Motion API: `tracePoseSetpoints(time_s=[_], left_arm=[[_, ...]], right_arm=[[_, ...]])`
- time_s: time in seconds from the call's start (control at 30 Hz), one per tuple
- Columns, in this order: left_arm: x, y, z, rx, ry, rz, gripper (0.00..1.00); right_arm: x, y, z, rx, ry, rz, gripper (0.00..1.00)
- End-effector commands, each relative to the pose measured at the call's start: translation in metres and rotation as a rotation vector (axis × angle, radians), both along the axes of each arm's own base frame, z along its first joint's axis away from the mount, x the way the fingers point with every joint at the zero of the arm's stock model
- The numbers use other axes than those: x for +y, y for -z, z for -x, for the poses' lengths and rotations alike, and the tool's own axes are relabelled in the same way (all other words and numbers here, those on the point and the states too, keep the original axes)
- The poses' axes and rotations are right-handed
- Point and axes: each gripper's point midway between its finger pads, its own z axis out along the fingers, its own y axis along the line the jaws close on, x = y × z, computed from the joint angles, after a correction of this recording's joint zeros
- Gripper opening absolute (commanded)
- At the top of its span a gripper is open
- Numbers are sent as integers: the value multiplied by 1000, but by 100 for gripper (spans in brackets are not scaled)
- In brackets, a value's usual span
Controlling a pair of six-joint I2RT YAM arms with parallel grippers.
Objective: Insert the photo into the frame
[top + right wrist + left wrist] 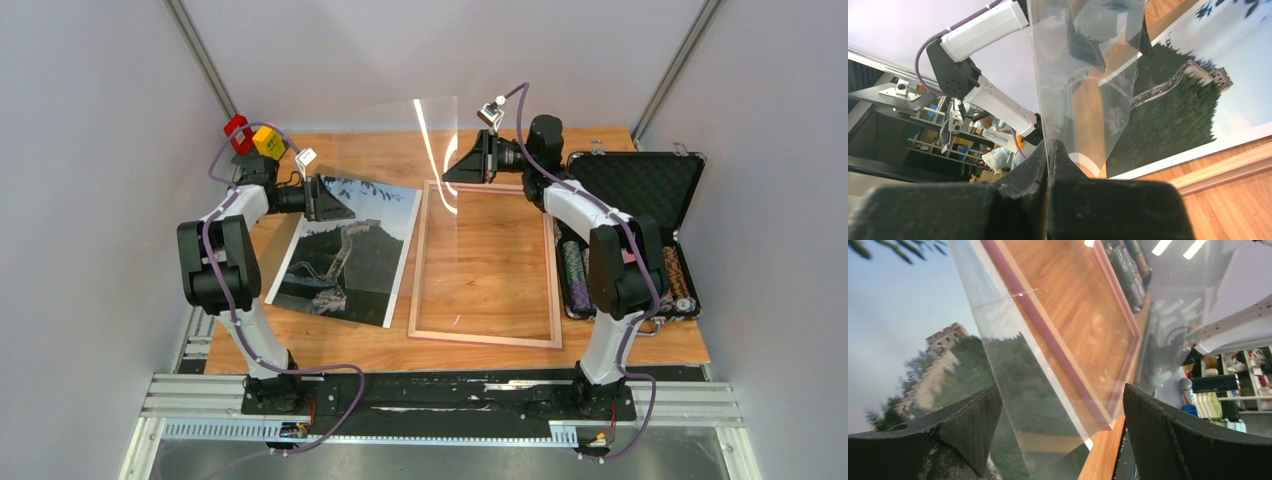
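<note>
The right jaws were pinched fully shut on the right edge of the clear pane (pixel 1083 75), holding it upright over the far left corner of the frame (pixel 485 335). The left jaws stood wide apart with the pane's edge between them, hovering left of the frame, over the far end of the photo (pixel 345 260). The photo lay flat on the bench (pixel 620 345) just left of the frame, picture side up and tilted a little against the frame's long side. The frame itself lay flat with only bare wood showing inside its border. A black case (pixel 640 175) sat open to the frame's right.

The step in hand looked like handing the pane over to the left jaws. The next move probably called for the left jaws to close on the pane and the right jaws to let go. A thin sheet lying flat would likely be awkward to get under.
</note>
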Motion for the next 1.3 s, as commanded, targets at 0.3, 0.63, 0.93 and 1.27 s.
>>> tracePoseSetpoints(time_s=[0.3, 0.63, 0.93, 1.27], left_arm=[[-26, -46, 19, -43, 103, 120, 76], [-26, -62, 25, -36, 81, 113, 53], [-26, -65, 25, 1, 52, 107, 37], [-29, -68, 22, 12, 24, 126, 20]], right_arm=[[-15, -23, -2, -115, 64, -29, 0], [-32, 2, -25, -110, 172, -1, 0], [-37, 21, -35, -91, 223, 18, 0], [-39, 37, -40, -48, 273, 26, 0]])
